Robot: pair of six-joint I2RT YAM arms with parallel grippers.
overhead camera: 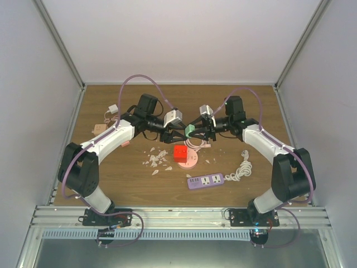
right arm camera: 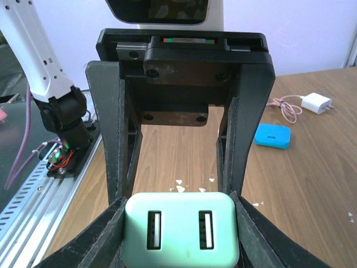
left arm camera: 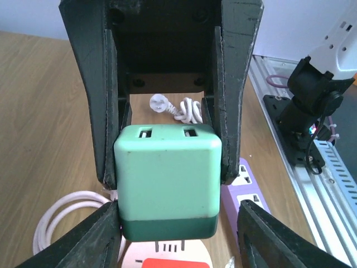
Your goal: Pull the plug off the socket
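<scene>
The plug is a mint-green cube charger (overhead camera: 189, 131) with two USB slots (right arm camera: 179, 229). My right gripper (overhead camera: 195, 132) is shut on its sides (right arm camera: 179, 237) and holds it in the air. Its metal pins (left arm camera: 167, 246) are bare, just above the round pink socket base (overhead camera: 188, 161) that carries a red cube (overhead camera: 180, 152). My left gripper (overhead camera: 183, 135) faces the right one. Its fingers are open on either side of the plug (left arm camera: 177, 237), with a gap on the right side. The left finger (left arm camera: 89, 240) is at the plug's edge.
A purple power strip (overhead camera: 205, 181) with a coiled white cable (overhead camera: 241, 167) lies front right of the socket. White scraps (overhead camera: 157, 159) are scattered left of it. A white charger (overhead camera: 112, 109) and a blue block (right arm camera: 272, 135) sit at the back left.
</scene>
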